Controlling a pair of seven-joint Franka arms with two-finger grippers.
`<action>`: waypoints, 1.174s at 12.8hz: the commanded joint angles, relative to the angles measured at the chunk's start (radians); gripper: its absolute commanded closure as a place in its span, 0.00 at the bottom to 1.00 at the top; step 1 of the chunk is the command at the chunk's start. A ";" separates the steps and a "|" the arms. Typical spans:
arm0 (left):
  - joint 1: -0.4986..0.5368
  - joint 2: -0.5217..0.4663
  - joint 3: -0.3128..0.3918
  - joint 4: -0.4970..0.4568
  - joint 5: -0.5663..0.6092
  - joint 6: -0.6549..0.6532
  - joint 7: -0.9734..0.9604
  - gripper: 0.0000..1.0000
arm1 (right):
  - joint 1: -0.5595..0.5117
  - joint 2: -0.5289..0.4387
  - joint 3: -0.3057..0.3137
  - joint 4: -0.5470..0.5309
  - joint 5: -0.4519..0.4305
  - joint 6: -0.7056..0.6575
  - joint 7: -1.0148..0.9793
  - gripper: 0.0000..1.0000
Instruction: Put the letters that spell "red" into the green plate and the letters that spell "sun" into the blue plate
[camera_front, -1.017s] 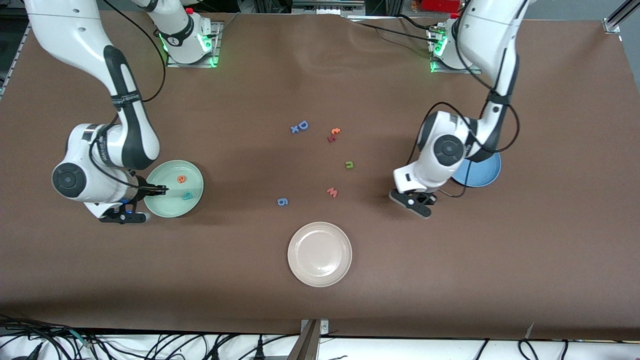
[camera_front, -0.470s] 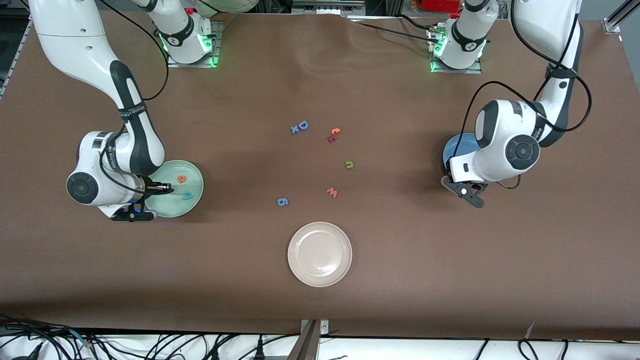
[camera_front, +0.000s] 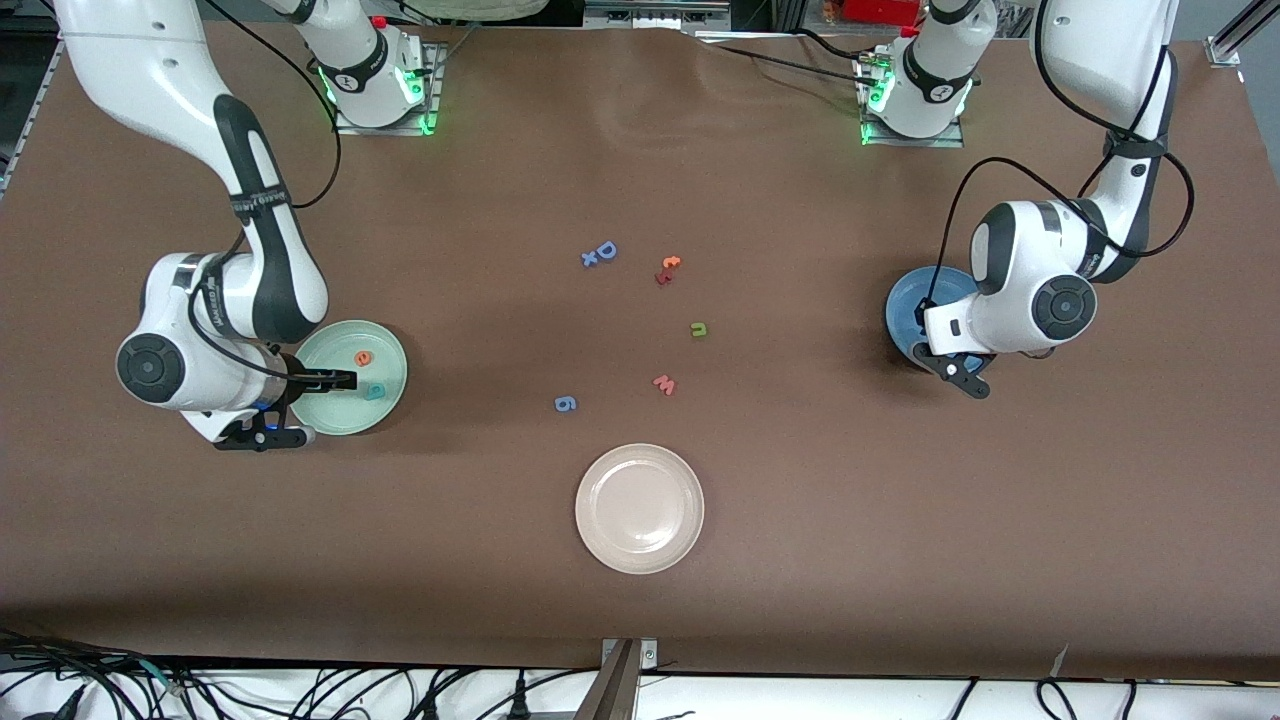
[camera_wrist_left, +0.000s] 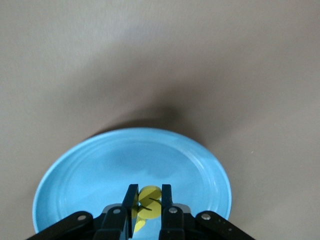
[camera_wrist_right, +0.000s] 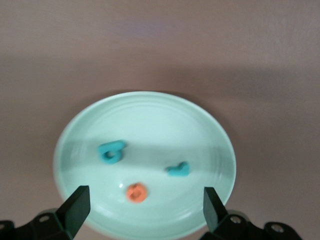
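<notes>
Brown tabletop (camera_front: 800, 560), cables along its near edge. Right gripper (camera_wrist_right: 145, 207) over green plate (camera_front: 390, 345), jaws wide, empty; orange "e" (camera_wrist_right: 136, 192), teal "d" (camera_wrist_right: 111, 151), teal "r" (camera_wrist_right: 178, 169) inside. Left gripper (camera_wrist_left: 148, 202) over blue plate (camera_wrist_left: 90, 175), clamped on yellow "s" (camera_wrist_left: 148, 202). Olive "n" (camera_front: 699, 329) mid-table.

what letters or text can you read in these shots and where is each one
"e" orange, "d" teal, "r" teal: in the green plate
"s" yellow: between the left gripper fingers, over the blue plate
"D" blue, small "x" beside it: on the table
"n" olive: table
"w" red: table
"6" blue: table
Orange and red letters: too small to read
Arm lettering: unreadable
</notes>
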 joint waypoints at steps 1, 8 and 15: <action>-0.003 -0.007 0.012 -0.028 -0.035 0.005 0.023 0.75 | 0.002 -0.047 0.002 0.130 0.006 -0.198 -0.007 0.00; -0.012 -0.004 0.001 -0.001 -0.035 0.009 0.006 0.48 | -0.007 -0.153 -0.011 0.411 -0.010 -0.521 -0.017 0.00; -0.081 -0.009 -0.319 0.139 -0.048 0.013 -0.643 0.46 | -0.152 -0.492 0.124 0.096 -0.111 -0.437 -0.005 0.00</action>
